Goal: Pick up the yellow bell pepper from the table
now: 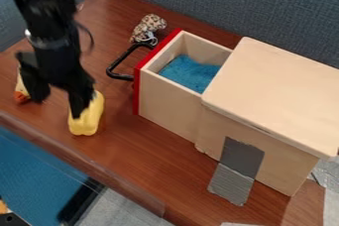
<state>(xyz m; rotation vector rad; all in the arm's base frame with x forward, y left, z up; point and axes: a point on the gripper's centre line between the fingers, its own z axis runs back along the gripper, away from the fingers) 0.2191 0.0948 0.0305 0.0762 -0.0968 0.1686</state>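
Black arm [49, 31] hanging from upper left, hand [58, 106] pointed down, fingers [81, 96] wide apart, near yellow object [84, 127]

Wooden box [285, 84] is standing on tabletop [165, 170]; its drawer [167, 108] is sitting open, blue material [189, 74] showing inside. Black handle [117, 65] is jutting from red front [136, 93]. Spotted toy [149, 25] is lying near handle. Grey tape [242, 157] is running down box side. Fabric partition [225, 2] is rising behind.
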